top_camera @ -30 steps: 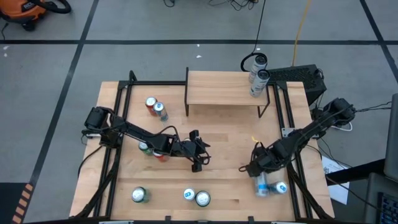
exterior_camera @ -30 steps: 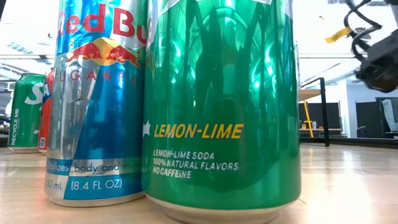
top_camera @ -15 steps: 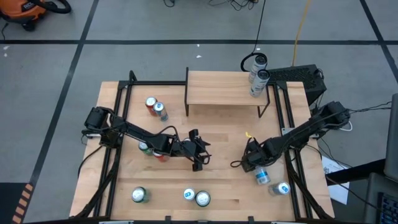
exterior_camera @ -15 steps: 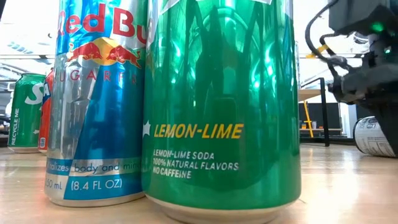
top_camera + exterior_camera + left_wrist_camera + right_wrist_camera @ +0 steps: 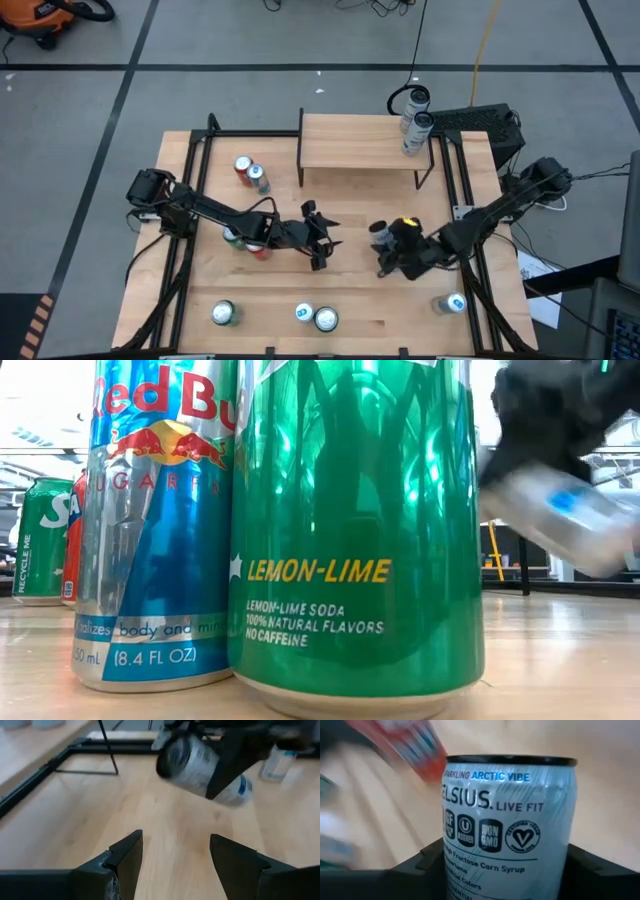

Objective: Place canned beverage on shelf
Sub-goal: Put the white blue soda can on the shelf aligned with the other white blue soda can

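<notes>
Pale Celsius can (image 5: 507, 830) tilted above mid-table in right pincer (image 5: 392, 252); light-wood shelf (image 5: 360, 142) at far edge.

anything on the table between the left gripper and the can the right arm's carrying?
Nothing: in the high view only bare tabletop separates the open left gripper from the white can held in the right gripper. The left wrist view shows the same clear stretch.

green lemon-lime can (image 5: 355, 530) | Red Bull can (image 5: 155, 520) touching it | orange vacuum (image 5: 45, 15), probably
</notes>
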